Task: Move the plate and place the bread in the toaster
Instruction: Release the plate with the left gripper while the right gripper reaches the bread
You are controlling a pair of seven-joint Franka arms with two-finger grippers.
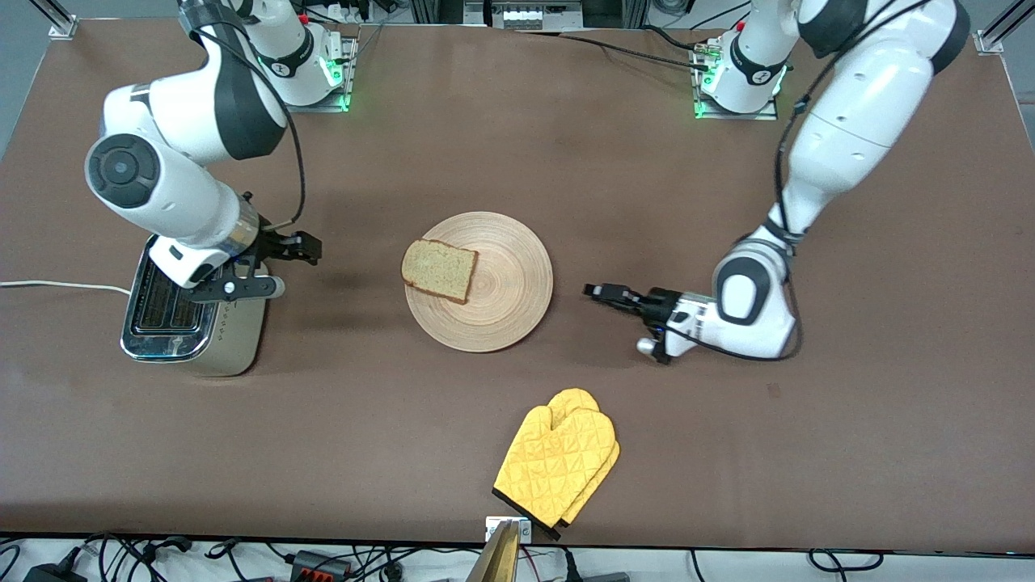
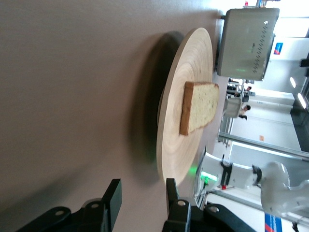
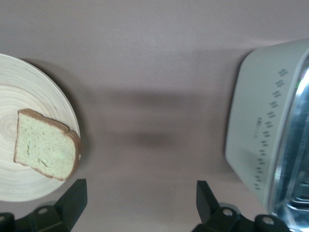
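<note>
On the plate at mid-tabletop lies the bread, toward the toaster at the right arm's end. Beside the plate, low, the left gripper is parted and empty. Beside the toaster, the right gripper hangs wide apart, empty.

Right claw over bare brown counter, fingers spread wide, nothing between them. Bread flat on plate, overlapping the rim nearest the toaster. Toaster and plate well apart, claw's blurred shadow between.
</note>
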